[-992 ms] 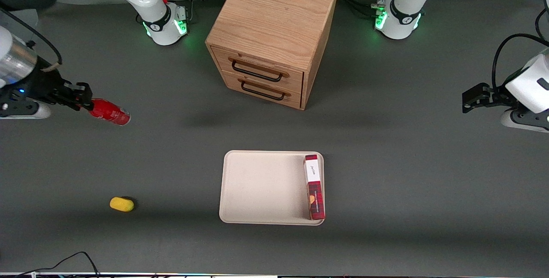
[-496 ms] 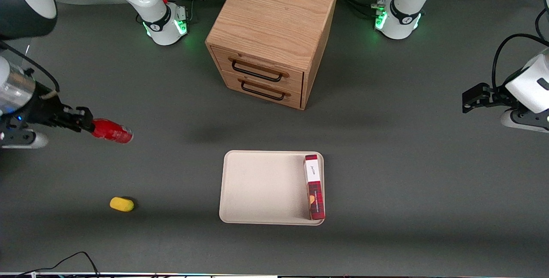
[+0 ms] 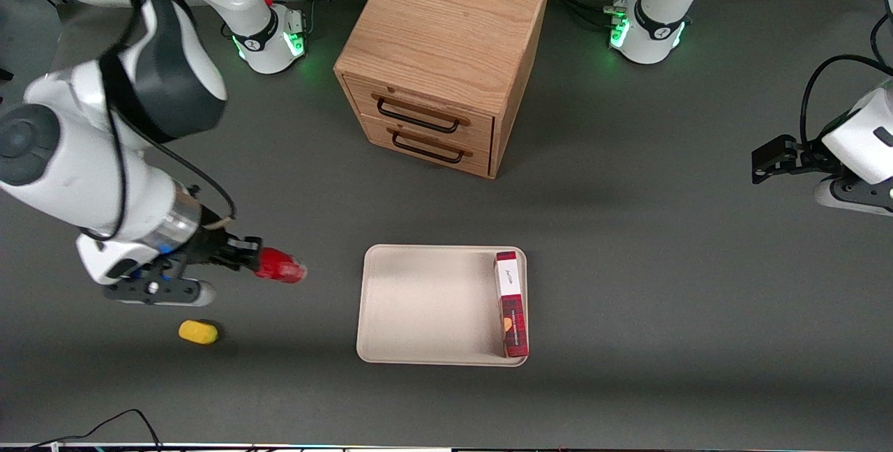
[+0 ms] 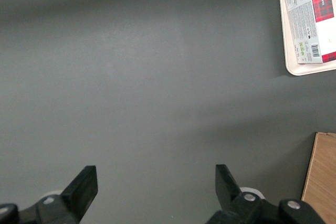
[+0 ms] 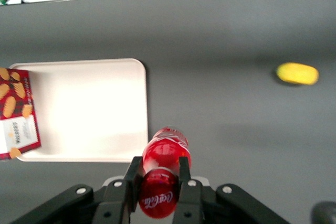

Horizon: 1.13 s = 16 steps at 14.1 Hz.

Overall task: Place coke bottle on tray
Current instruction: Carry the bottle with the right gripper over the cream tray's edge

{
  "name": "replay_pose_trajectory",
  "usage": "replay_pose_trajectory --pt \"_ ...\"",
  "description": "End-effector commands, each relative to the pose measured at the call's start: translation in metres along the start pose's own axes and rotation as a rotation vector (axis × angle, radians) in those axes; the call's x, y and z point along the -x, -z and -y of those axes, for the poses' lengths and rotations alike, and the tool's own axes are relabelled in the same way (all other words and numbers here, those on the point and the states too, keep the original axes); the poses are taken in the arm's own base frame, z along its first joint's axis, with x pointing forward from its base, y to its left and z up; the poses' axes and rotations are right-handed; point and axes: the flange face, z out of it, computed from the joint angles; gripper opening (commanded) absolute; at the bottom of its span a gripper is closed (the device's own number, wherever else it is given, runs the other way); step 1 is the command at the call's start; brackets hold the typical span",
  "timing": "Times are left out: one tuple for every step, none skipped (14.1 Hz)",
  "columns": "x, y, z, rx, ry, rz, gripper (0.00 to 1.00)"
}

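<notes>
Gripper (image 3: 252, 262) clamped on the coke bottle (image 3: 280, 266), fingers pinching it on both sides as the right wrist view shows (image 5: 160, 174). I'd call the pickup done: bottle is carried roughly upright, off the worktop, pointing down. It sits over bare table between the yellow oval (image 3: 198, 332) and the tray's nearest short rim, close to that rim but not yet over it.

What's left, by my read: carry it across the rim, lower, release. Roughly halfway through.

Going across the worktop from the working arm's end:
- yellow oval near the front edge, nearer the camera than the gripper, well clear of the travel line
- tray in the middle, toward the front edge; most of its floor is bare
- wooden two-drawer cabinet (image 3: 446, 54) toward the back edge, drawers shut, well apart from the tray, not in the way
- red plaid box (image 3: 511, 302) standing on its long narrow side in the tray, along the short rim toward the parked arm's end

Nothing stands between bottle and tray. Only concerns I see: the low rim needs clearing on the way in, and a round bottle set down upright may tip toward the box.
</notes>
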Motion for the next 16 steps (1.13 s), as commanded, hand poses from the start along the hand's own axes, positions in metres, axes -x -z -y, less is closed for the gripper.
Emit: replay_pose_trajectory --pt "-0.009 -0.02 0.036 -0.017 -0.014 -0.056 0.0" --pt "-0.01 -0.036 0.049 -0.026 -0.021 -0.067 0.0" --pt "-0.01 -0.054 0.063 -0.028 -0.026 -0.077 0.0" --pt "-0.011 -0.069 0.073 -0.011 -0.028 -0.106 0.0" --pt "-0.012 -0.082 0.082 0.0 -0.016 -0.137 0.0" --pt "-0.012 -0.098 0.09 0.012 -0.006 -0.155 0.0" --pt "-0.012 -0.115 0.098 0.018 0.008 -0.171 0.0" --pt "-0.015 -0.13 0.097 0.02 0.01 -0.187 0.0" --pt "-0.017 -0.145 0.1 0.017 0.018 -0.196 0.0" --pt "-0.017 -0.156 0.102 0.015 0.021 -0.202 0.0" --pt "-0.016 -0.172 0.106 0.015 0.027 -0.202 0.0" --pt "-0.015 -0.18 0.111 0.01 0.037 -0.216 0.0" --pt "-0.019 -0.186 0.104 0.027 0.031 -0.225 0.0" --pt "-0.014 -0.189 0.113 0.031 0.045 -0.227 0.0" --pt "-0.013 -0.191 0.114 0.031 0.048 -0.228 0.0" --pt "-0.015 -0.194 0.11 0.039 0.045 -0.23 0.0"
